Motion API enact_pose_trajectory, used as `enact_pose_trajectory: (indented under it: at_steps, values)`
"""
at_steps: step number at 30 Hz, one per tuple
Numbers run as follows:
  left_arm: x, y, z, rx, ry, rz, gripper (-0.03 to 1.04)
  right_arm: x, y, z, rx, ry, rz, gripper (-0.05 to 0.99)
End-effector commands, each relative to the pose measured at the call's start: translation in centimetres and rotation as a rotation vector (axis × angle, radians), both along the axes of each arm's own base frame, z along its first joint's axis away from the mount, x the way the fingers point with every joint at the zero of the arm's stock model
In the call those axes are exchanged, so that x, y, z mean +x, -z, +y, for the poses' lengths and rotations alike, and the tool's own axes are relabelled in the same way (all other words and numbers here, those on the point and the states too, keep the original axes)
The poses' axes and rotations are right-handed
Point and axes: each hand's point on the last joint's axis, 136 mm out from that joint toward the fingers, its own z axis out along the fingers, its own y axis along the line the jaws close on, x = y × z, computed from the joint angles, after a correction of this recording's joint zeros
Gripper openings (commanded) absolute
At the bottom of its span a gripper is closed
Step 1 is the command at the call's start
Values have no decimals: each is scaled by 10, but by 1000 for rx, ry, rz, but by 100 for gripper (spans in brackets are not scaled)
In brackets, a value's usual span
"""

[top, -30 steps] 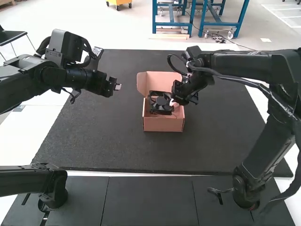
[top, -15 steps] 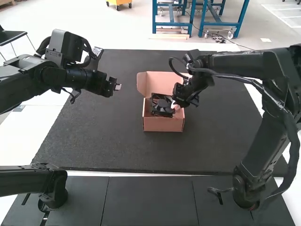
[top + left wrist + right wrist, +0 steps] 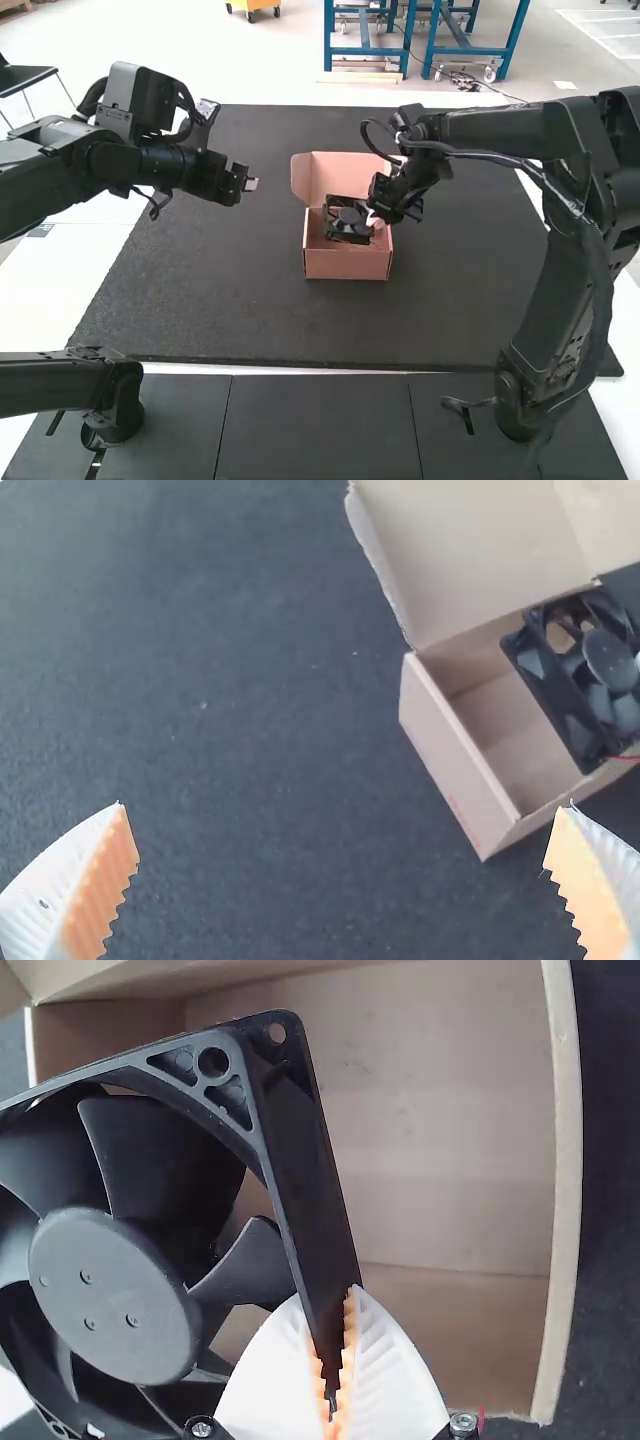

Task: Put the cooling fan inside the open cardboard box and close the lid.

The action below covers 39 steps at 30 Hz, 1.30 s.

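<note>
Farthest left, the left hand (image 3: 250, 184) hangs over the black mat (image 3: 200, 290) on the worktop, fingers spread apart, well clear of the cardboard box (image 3: 347, 260). The box's lid (image 3: 335, 172) stands open at the back. The cooling fan (image 3: 346, 220) leans on edge in the open top, blade face turned up and leftward, with the right hand (image 3: 378, 212) clamped on its right frame edge.
</note>
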Motion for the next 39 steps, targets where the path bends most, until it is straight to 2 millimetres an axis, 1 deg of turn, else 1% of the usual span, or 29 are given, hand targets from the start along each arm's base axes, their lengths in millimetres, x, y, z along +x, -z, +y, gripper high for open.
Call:
enact_pose_trajectory:
  at_steps: [1,8,15,18,30,36,37,39]
  values:
    - [2,-10,0,-24,-3,-21,96,14,-9,0,0,-4,-46,-2]
    - [2,-11,0,-27,-5,-22,96,20,-4,-1,-23,-14,-53,-3]
    - [1,-11,0,-34,-9,-20,96,23,7,-3,-42,-17,-46,-2]
    - [1,-15,0,-41,-11,-25,96,25,10,-2,-48,-25,-51,-2]
    - [1,-18,0,-51,-18,-28,96,27,32,0,-74,-47,-31,-2]
    - [1,-17,0,-51,-17,-26,96,31,34,3,-70,-44,-35,-2]
    - [1,-17,0,-51,-15,-26,96,32,34,3,-66,-37,-38,0]
    - [1,-17,0,-51,-15,-26,96,34,33,4,-62,-35,-43,15]
